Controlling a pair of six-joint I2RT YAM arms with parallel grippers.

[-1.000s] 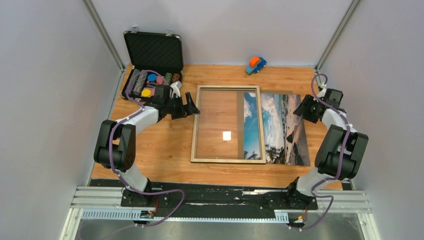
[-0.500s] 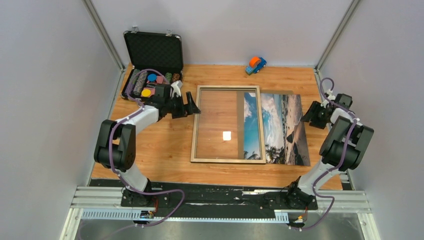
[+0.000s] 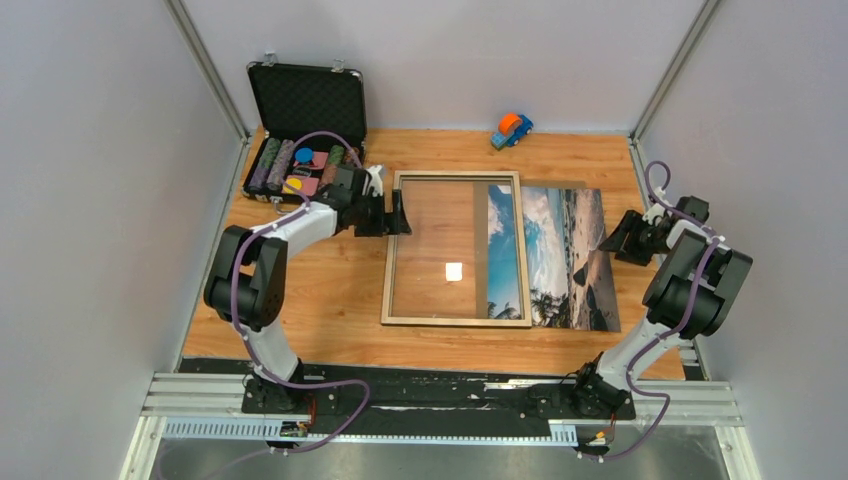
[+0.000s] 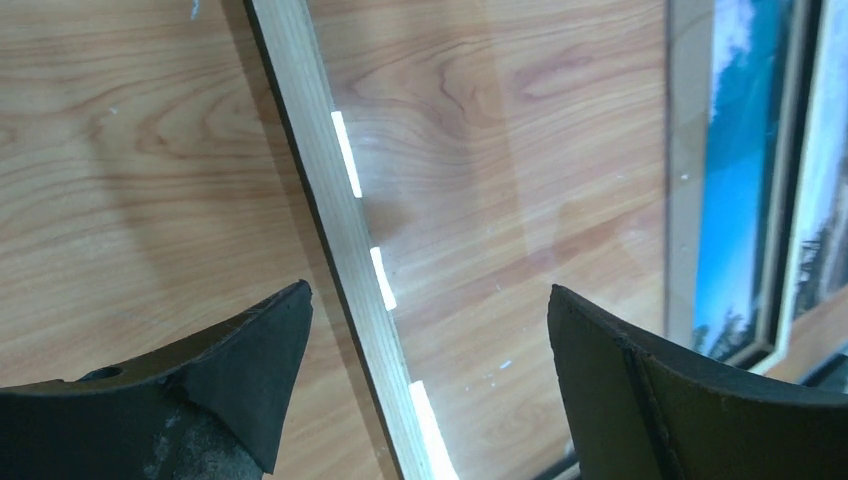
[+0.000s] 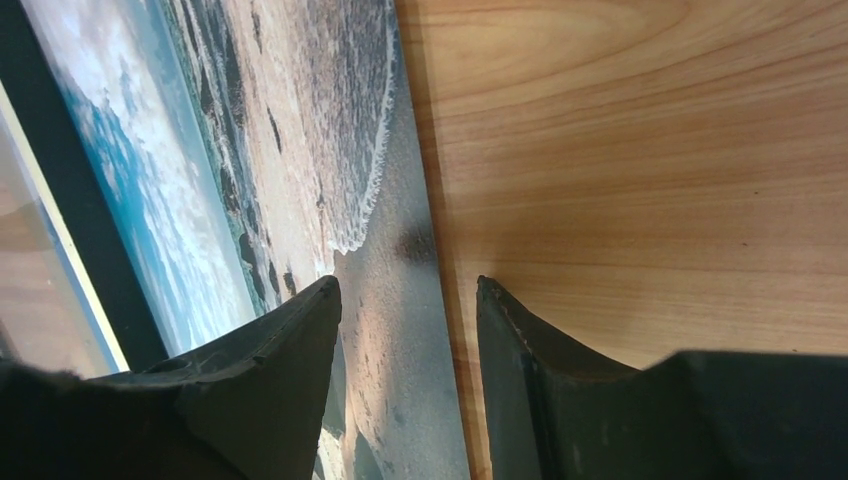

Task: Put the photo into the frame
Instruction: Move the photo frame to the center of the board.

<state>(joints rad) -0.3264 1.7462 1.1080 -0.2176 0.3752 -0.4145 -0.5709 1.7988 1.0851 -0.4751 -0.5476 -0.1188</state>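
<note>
We've reached both edges.
Our left jaws, wide open, now straddle the frame (image 3: pixel 450 320); our right jaws, half-open, the photo (image 3: pixel 565 250); both empty.

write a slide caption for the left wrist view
Open left gripper straddling the frame's pale rail, the photo showing through its glass.

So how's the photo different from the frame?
The frame is see-through glass with a pale wooden rim; the photo is a solid beach picture. The frame lies on top, covering the photo's left part. The left gripper straddles the frame's edge, the right gripper the photo's. Both are flat rectangles.
</note>
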